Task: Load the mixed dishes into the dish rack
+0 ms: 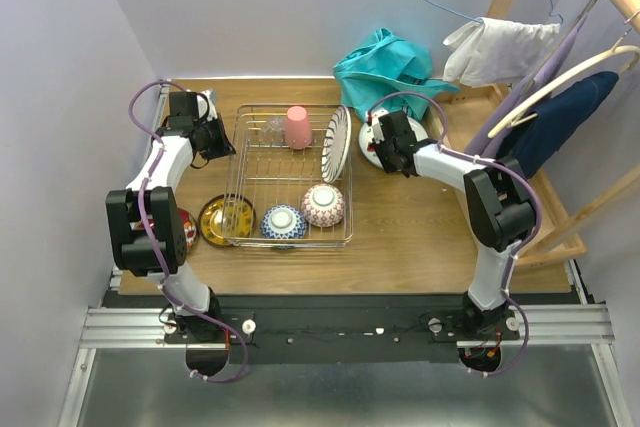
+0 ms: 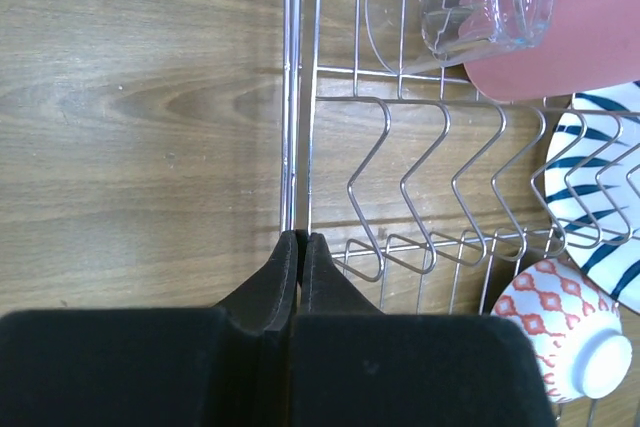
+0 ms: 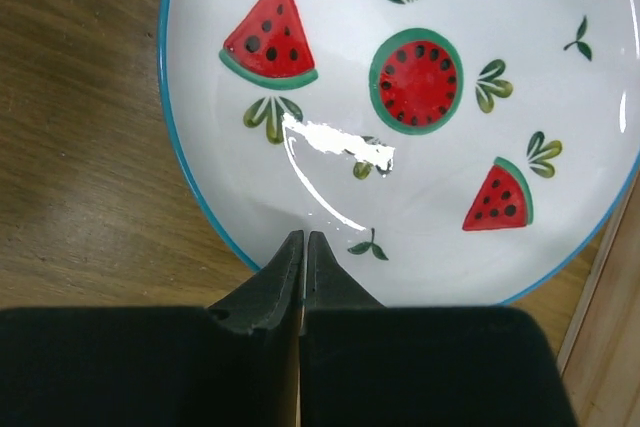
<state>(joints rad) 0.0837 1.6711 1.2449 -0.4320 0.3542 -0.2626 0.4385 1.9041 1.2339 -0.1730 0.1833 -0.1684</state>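
The silver wire dish rack (image 1: 247, 169) sits mid-table. In it are a pink cup (image 1: 298, 127), a clear glass (image 1: 273, 130), an upright blue-striped plate (image 1: 336, 143), a blue bowl (image 1: 284, 221) and a red-patterned bowl (image 1: 323, 205). A gold saucer (image 1: 220, 219) lies left of the rack, and a red saucer (image 1: 186, 228) is partly hidden by my left arm. My left gripper (image 1: 220, 141) is shut, its tips (image 2: 302, 237) at the rack's left rim (image 2: 291, 97). My right gripper (image 1: 382, 140) is shut, its tips (image 3: 304, 237) over the near edge of the watermelon plate (image 3: 420, 147).
A teal cloth (image 1: 388, 65) lies behind the plate. A wooden clothes frame (image 1: 560, 187) with hangers, a white cloth (image 1: 497, 47) and a dark garment (image 1: 565, 117) stands at the right. Walls close the left and back.
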